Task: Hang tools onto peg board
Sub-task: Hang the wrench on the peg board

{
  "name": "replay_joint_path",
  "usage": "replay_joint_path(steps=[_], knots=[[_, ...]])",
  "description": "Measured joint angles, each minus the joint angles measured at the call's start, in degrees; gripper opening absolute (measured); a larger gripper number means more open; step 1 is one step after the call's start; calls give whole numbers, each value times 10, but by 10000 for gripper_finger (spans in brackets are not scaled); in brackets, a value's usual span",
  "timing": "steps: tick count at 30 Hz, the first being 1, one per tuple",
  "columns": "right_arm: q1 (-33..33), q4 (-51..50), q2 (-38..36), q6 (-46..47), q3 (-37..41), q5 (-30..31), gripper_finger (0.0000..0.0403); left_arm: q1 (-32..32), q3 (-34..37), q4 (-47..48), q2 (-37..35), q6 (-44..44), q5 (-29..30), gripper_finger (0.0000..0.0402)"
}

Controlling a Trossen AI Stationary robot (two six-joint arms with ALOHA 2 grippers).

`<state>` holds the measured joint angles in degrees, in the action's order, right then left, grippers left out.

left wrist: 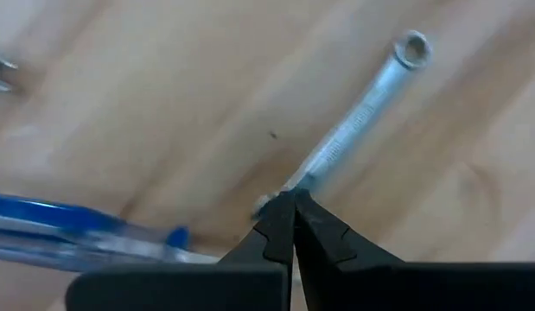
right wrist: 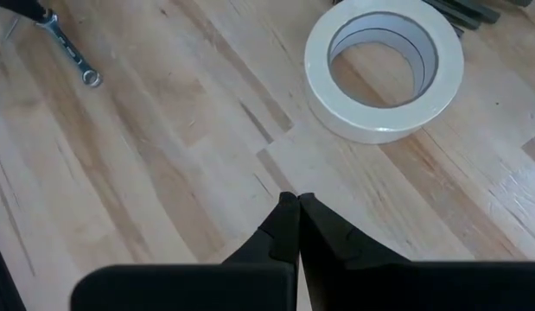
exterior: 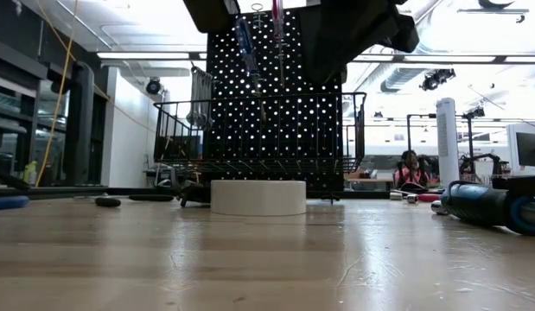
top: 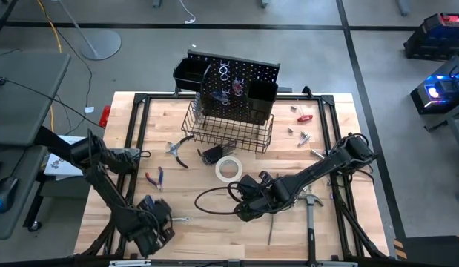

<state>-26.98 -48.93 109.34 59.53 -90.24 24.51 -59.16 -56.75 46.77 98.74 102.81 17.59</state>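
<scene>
Down at the near left corner of the table the left gripper sat low over the wood, fingers pinched together with a wrench between them. Held in its tips was the silver wrench, gripped near one end, the ring end pointing away across the boards. A blue-handled screwdriver lay close beside that gripper too, flat on the table.

Over at centre, the right gripper hovered above bare wood, clenched empty. The white tape roll lay flat just ahead of it, near but not touching. From that wrist, the wrench showed again, well off across the table.

From above, the tape roll sat between the right gripper and the wire basket, which hung on the front of the peg board. The board stood upright at the far middle of the table, with black bins on it and a few tools already hanging. Red-handled pliers lay open left of the basket, and a hammer lay near the right arm. A black cable looped on the wood by the right gripper.

In the low view, the tape roll stood in front of the basket, and a person was seated far back in the room.
</scene>
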Motion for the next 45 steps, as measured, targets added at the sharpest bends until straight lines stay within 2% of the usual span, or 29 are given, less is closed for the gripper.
replay_joint_path(steps=[6,10,14,23,26,30,38,45], knots=[[-1,-1,0,0,0,-7,0,3,0,-14,18,-8,-21,0],[-2,-18,0,9,0,-11,0,18,-3,-36,38,-20,-8,0],[-14,-34,-13,19,0,-10,0,51,-3,-95,58,-76,20,0],[-79,-128,-68,138,0,19,0,188,-2,-288,94,-331,51,0],[-107,-146,-72,188,0,18,0,235,-2,-381,116,-422,31,0],[-150,-155,-72,254,0,1,0,275,-14,-478,156,-515,-35,0],[-235,-153,-70,400,0,-25,0,292,-120,-480,232,-649,-81,0],[-273,-88,-34,423,0,-71,0,292,-213,-469,277,-798,-82,0]])
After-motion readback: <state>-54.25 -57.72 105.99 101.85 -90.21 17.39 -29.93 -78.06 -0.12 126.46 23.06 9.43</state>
